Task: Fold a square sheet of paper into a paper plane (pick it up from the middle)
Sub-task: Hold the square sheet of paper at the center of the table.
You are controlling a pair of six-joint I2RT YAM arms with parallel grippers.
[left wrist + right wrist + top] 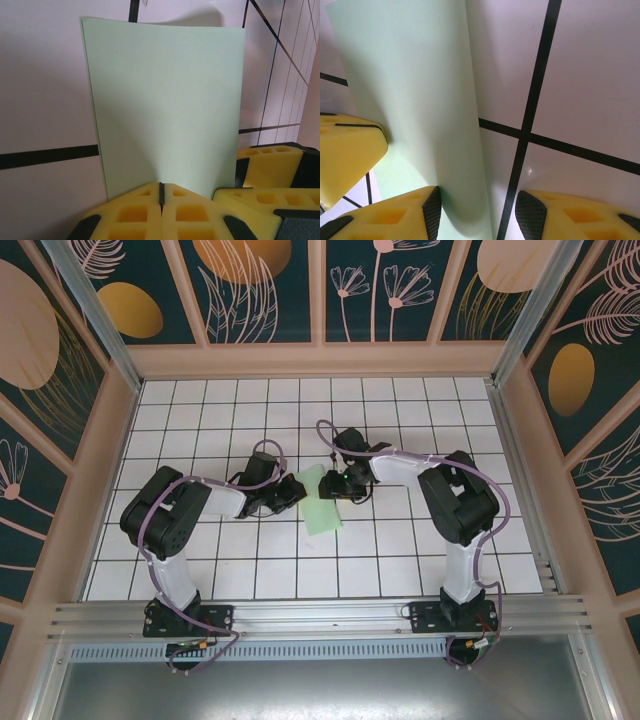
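At mid-table the left gripper [161, 200], pads [135, 212] shut, is clamping the nine o'clock edge of the square sheet of paper [322, 505], hiding the pinch. The right gripper [480, 204], jaws apart, is straddling its one o'clock edge. Bare table [430, 540] is lying open toward three o'clock.

walls: dark teal floral panels [260, 290] | floor: white grid tiles [200, 410] | near edge: aluminium rail [320, 615]

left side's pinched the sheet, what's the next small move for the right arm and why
Probably close the right gripper: its jaws stand open with the raised edge of the square sheet of paper between them, while the left gripper is shut on the sheet's edge, so both arms could then lift it.
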